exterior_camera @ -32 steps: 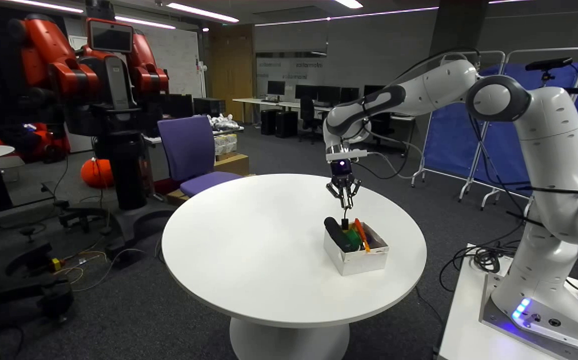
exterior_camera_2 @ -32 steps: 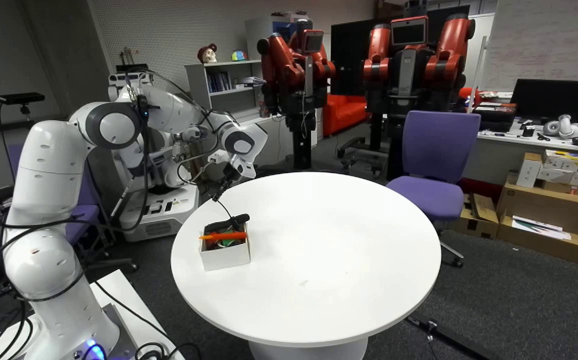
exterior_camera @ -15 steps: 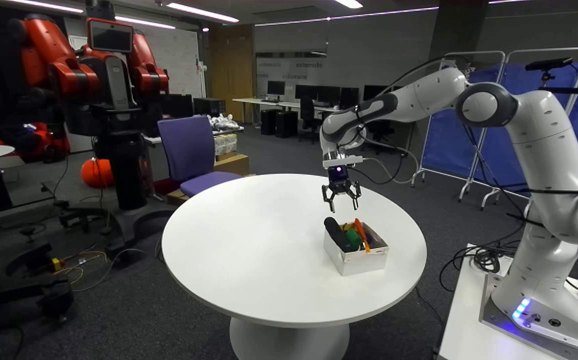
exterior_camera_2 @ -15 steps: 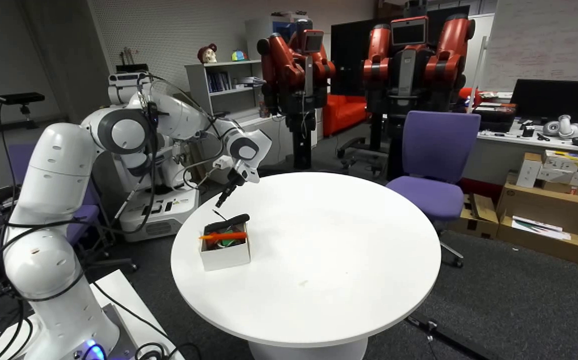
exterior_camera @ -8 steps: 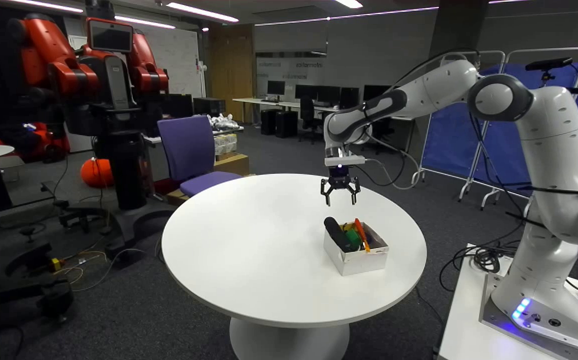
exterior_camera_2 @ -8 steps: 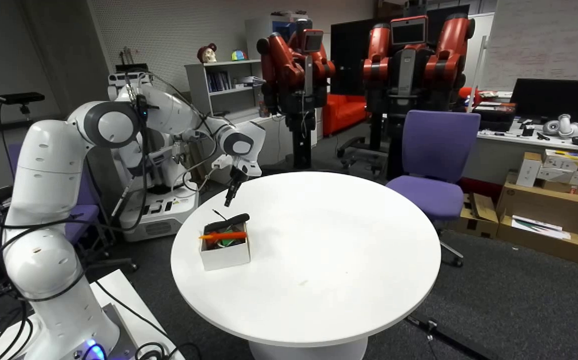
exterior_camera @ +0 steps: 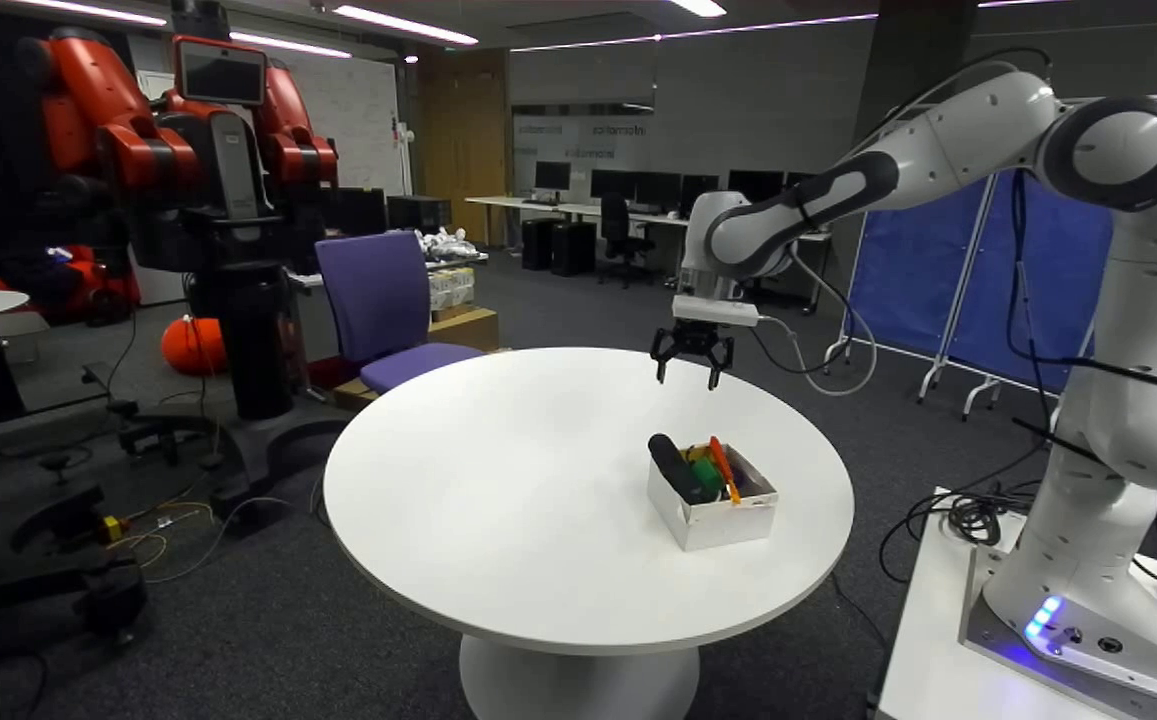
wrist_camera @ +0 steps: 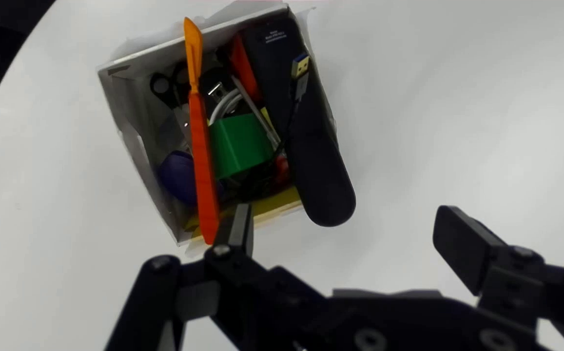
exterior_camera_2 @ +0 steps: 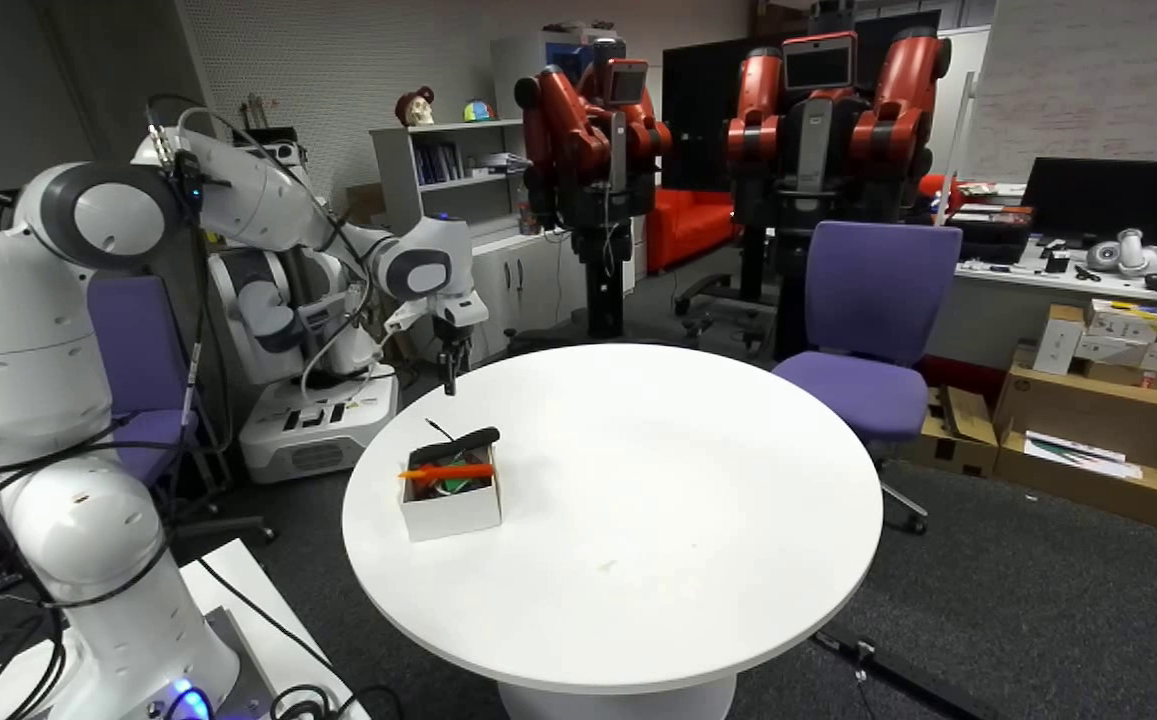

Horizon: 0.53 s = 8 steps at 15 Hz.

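Observation:
My gripper [exterior_camera: 688, 381] stands open above the round white table, with nothing between its fingers. A small white open-topped box [exterior_camera: 723, 525] sits below it, apart from the fingertips. In the wrist view, the box [wrist_camera: 133, 156] is crowded with items. A long black object [wrist_camera: 323, 187] leans along one side and overhangs the rim. A thin black USB cable [wrist_camera: 301, 80] lies over it, plug end up. An orange knife-shaped tool [wrist_camera: 201, 146] rests across the box, beside a green piece [wrist_camera: 240, 144]. Black scissor handles [wrist_camera: 162, 90] and a dark blue item [wrist_camera: 177, 175] lie deeper, partly hidden.
The white table [exterior_camera_2: 638, 520] has a rounded edge, with the box near its robot-side rim. A purple chair [exterior_camera_2: 868, 330] stands close behind it. Red robots [exterior_camera_2: 828, 120] are farther back. Loose black cables [exterior_camera: 978, 510] lie around the arm's base.
Two seconds ago the gripper was shut on the black cable hanging over the box. It has opened, the cable has dropped onto the box, and the arm has drawn back toward its base.

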Motion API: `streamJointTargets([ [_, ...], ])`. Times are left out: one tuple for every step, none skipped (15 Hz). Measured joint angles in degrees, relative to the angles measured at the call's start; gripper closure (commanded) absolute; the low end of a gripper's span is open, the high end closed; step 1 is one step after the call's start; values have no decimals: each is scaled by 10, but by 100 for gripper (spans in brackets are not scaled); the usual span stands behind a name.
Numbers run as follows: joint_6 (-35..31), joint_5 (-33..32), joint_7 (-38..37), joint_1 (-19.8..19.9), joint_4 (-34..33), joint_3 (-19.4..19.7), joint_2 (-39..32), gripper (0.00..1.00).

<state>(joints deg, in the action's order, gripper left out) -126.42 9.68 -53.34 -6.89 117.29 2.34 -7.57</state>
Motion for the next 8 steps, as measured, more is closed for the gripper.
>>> streamJointTargets([
  [-20,-7,-20,0,16,-3,16,0],
  [-37,-16,-40,0,29,-6,29,0],
  [-53,-27,-60,0,42,-9,40,0],
  [-67,-38,-77,0,52,-11,48,0],
  [-76,-46,-89,1,61,-12,55,0],
  [-80,-48,-92,1,66,-12,59,0],
  [-82,-48,-93,1,69,-12,61,0],
  [-82,-48,-93,1,70,-12,62,0],
])
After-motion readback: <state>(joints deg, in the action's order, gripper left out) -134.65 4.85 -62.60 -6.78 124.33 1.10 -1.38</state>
